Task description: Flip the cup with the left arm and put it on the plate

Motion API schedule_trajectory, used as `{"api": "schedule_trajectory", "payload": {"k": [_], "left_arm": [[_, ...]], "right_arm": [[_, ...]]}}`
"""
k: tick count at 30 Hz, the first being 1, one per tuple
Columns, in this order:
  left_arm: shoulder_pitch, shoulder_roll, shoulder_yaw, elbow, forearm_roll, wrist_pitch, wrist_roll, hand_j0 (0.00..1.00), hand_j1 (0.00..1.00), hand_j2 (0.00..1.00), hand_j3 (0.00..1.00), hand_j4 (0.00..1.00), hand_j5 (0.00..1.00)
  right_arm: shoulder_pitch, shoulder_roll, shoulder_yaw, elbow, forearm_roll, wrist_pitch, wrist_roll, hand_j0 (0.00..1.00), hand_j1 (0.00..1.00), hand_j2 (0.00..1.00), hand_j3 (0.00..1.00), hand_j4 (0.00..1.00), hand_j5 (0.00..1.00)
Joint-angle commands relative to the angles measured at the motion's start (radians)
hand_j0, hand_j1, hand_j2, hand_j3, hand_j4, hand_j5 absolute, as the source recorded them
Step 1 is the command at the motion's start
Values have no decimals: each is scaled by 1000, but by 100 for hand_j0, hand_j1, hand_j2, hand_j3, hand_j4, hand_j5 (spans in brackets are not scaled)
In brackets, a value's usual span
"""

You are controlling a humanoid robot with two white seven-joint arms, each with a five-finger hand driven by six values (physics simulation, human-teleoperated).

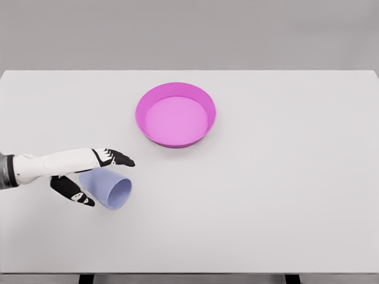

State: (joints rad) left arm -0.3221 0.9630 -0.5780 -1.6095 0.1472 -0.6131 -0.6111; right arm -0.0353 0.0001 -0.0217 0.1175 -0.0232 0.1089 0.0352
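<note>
While the left hand [89, 174] sits spread open around the cup [110, 187] lying on its side at 8 o'clock on the surface [284, 195], I'd say it's mid-grasp, so next up: close, flip upright, carry toward the plate [175, 114] at 12 o'clock.

- No words, labels, brand marks, numbers or signs can be read anywhere in the head view.
- The cup [110, 187] has a plain, unprinted surface.
- The plate [175, 114] is plain too, with nothing written on its rim or inside.
- The worktop [284, 195] carries no markings.
- The left hand [89, 176] and its arm show only black and white shapes, none of which read as letters or digits.
</note>
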Motion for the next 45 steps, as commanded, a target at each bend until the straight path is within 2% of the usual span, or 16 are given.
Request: {"api": "schedule_trajectory", "payload": {"k": [1,3,13,16,19,21,26,27,30,34,39,45], "left_arm": [[0,-10,-3,13,5,2,0,100,100,100,100,100,100],[0,-29,-5,25,-26,2,0,100,100,100,100,100,100],[8,-32,-8,28,-48,42,0,100,100,100,100,100,100],[9,-33,-10,28,-48,53,0,87,87,87,87,87,87],[12,-43,-13,28,-51,72,0,84,84,84,84,84,84],[14,-43,-13,28,-52,75,0,76,76,76,76,76,76],[21,-41,-6,23,-37,81,0,68,68,68,68,68,68],[20,-43,1,20,-18,73,0,67,67,67,67,67,67],[18,-40,4,8,126,55,0,62,62,62,62,62,62],[6,-46,7,5,202,49,0,59,59,59,59,59,59],[-78,-127,4,23,337,52,0,58,58,58,58,58,58],[-98,-193,0,49,440,67,0,54,54,54,54,54,54]], "right_arm": [[0,0,2,1,0,0,0,100,100,100,100,100,100],[0,0,0,1,0,0,0,100,100,100,100,100,100],[0,0,0,1,0,0,0,100,100,100,100,100,100],[0,0,0,1,0,0,0,100,100,100,100,100,100],[0,0,0,1,0,0,0,100,100,100,100,100,100],[0,0,0,1,0,0,0,100,100,100,100,100,100],[0,0,0,-1,0,0,0,100,100,100,100,100,100],[0,0,2,1,0,0,0,100,100,100,100,100,100],[0,0,0,1,0,0,0,100,100,100,100,100,100],[0,0,0,1,0,0,0,100,100,100,100,100,100],[0,0,0,1,0,0,0,100,100,100,100,100,100],[0,0,0,-1,0,0,0,100,100,100,100,100,100]]}}
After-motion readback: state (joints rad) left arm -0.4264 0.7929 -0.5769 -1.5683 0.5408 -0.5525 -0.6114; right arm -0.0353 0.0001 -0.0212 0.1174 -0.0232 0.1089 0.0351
